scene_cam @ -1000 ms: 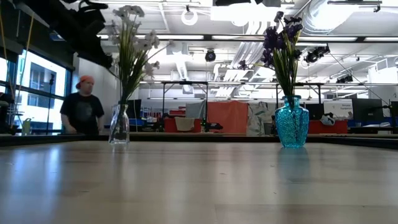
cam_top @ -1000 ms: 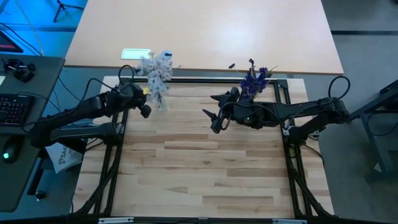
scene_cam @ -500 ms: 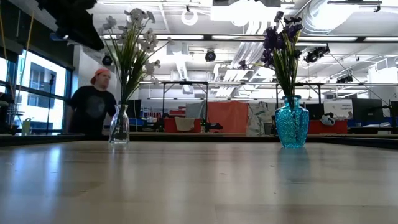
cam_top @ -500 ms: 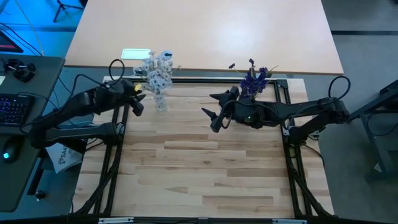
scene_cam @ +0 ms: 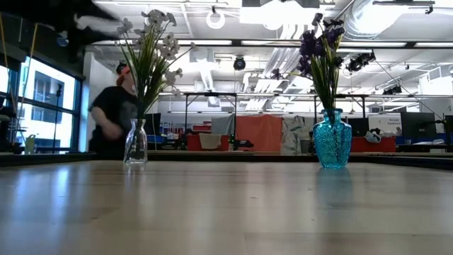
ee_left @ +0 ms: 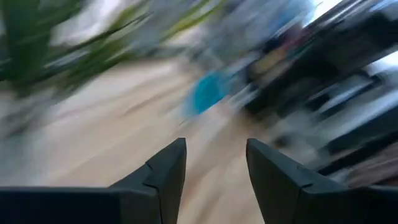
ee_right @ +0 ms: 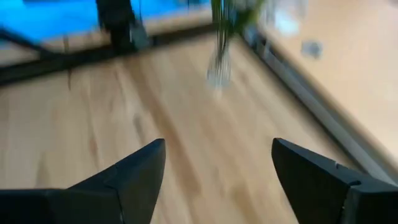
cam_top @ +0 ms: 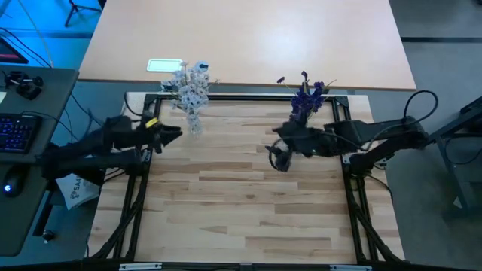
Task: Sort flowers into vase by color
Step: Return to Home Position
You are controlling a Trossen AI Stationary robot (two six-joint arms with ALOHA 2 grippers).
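The three whitish flowers (cam_top: pixel 190 84) were found gathered in the clear vase (scene_cam: pixel 135 145) at the far left of the bench (cam_top: pixel 241 203), their thin green stems fanning out above its neck. The two purple flowers (scene_cam: pixel 318 39) were stood in the blue vase (scene_cam: pixel 332 139) at the far right. Both vases were set upright near the bench's far edge, well apart from each other. The left gripper (cam_top: pixel 175 133) was held above the left side of the bench, near the clear vase but not touching it, and was pointed towards the middle. In its wrist view the fingers (ee_left: pixel 163 174) were seen spread apart with nothing between them, and the blue vase was made out farther off. The right gripper (cam_top: pixel 279 156) was held above the boards nearer the middle, on the near side of the blue vase and clear of it. Its fingers (ee_right: pixel 134 177) were parted wide and grasped nothing, only bare wood being seen in the gap and the clear vase beyond. In the room behind the bench, a person (scene_cam: pixel 113 117) in a dark top was partly hidden by the clear vase.
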